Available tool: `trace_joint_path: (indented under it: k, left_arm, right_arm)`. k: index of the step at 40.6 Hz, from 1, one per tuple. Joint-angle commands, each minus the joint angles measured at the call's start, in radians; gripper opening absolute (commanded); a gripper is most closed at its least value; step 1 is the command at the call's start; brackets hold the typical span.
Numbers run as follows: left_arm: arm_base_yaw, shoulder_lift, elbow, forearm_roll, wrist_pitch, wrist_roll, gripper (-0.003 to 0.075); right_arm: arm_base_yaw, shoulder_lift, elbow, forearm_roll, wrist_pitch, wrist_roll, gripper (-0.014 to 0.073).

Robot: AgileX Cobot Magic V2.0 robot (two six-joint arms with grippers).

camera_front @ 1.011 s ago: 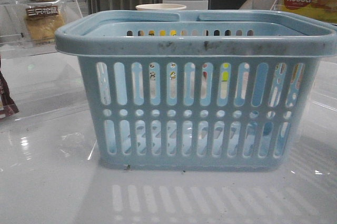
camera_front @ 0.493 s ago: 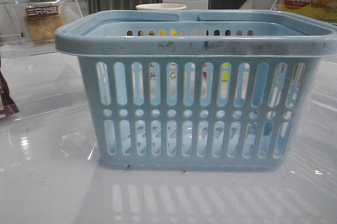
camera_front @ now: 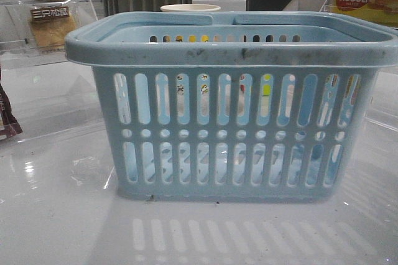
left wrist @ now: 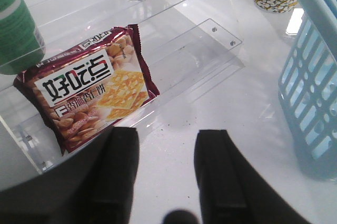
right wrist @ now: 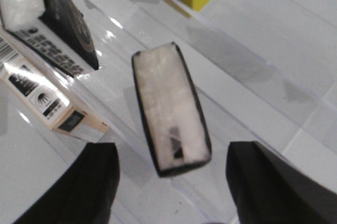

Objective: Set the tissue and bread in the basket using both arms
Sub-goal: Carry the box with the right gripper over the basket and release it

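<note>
Both pincers are apart and empty. Right pincer (right wrist: 171,182) hangs over the tissue (right wrist: 171,109), which stands on its edge on a clear shelf, pale top facing the camera, roughly centred between the fingers. Left pincer (left wrist: 166,174) is over bare table (left wrist: 231,108), beside a maroon packet (left wrist: 87,95); the bread (camera_front: 53,25) sits far back on the left, on a clear shelf behind the basket (camera_front: 230,106), only its corner showing in the left wrist view.

Risks as I judge them:
- The tissue pack is narrow and upright (tips easily). One finger touching first would knock it flat or push it toward the second dark pack (right wrist: 63,19) close by.
- The left pincer is nearer the maroon packet than the bread, so a wrong pick is possible.
- The shelf edges are transparent and hard to see; fingers could clip them.
- The basket rim is tall, so a low carry would hit it.
</note>
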Motion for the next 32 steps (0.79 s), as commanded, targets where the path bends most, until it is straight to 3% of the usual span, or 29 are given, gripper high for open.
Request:
trace_joint_path:
  k: [1,8,11,23,32]
  left_arm:
    - [0.001,0.001,-0.031,-0.003,-0.077,-0.01,0.0329]
    - [0.001,0.001,-0.031,-0.003,-0.077,-0.01,0.0329]
    - [0.001,0.001,-0.031,-0.003,-0.077,-0.01,0.0329]
    - [0.001,0.001,-0.031,-0.003,-0.077,-0.01,0.0329]
    - [0.001,0.001,-0.031,-0.003,-0.077,-0.01,0.0329]
  right_arm:
    - [-0.003,-0.031,-0.056,0.004,-0.081,0.0,0.0493]
    - [-0.003,-0.031,-0.06,0.004,-0.108,0.0,0.0246]
    - [-0.003,-0.034,-0.06,0.004,-0.104,0.0,0.0195]
    - [0.017,-0.17,-0.06,0.038,-0.045,0.0,0.0185]
    - [0.109,-0.355,-0.06,0.038,0.066,-0.006,0.0185]
